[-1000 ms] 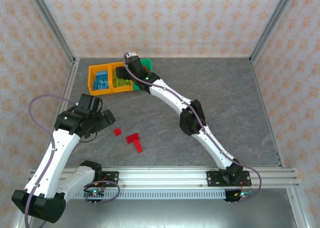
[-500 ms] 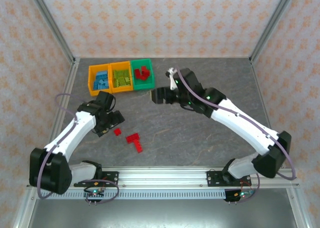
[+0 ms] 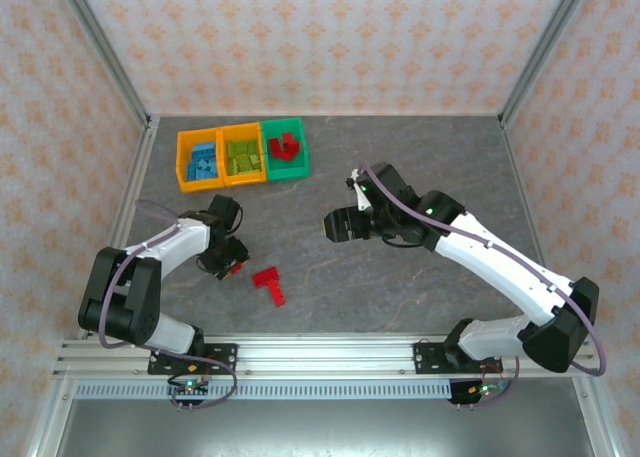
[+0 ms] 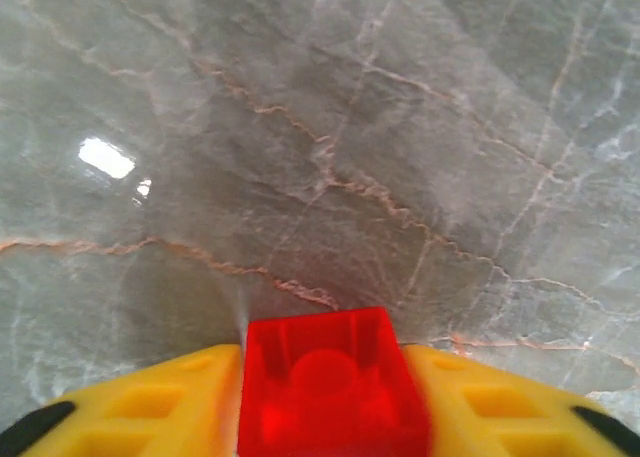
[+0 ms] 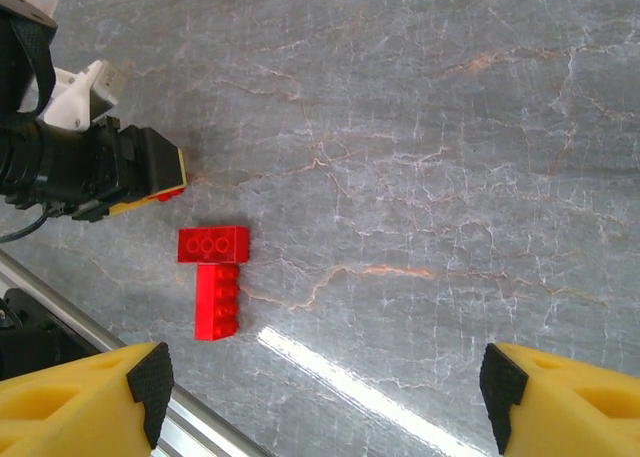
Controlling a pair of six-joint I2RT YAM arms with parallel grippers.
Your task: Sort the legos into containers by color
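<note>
The left gripper (image 3: 229,262) is clamped on a small red lego (image 4: 335,397). Its lower part is cut off by the left wrist view's edge, and from above it is mostly hidden under the fingers (image 4: 150,412). One blurred round stud is made out.

The right gripper (image 5: 322,382) is held wide apart over the table (image 5: 450,177). Two loose red legos (image 5: 213,245) lie touching nearby. Sorted legos (image 3: 243,157), blue, lime and red, are kept in separate containers (image 3: 222,157), side by side.
</note>
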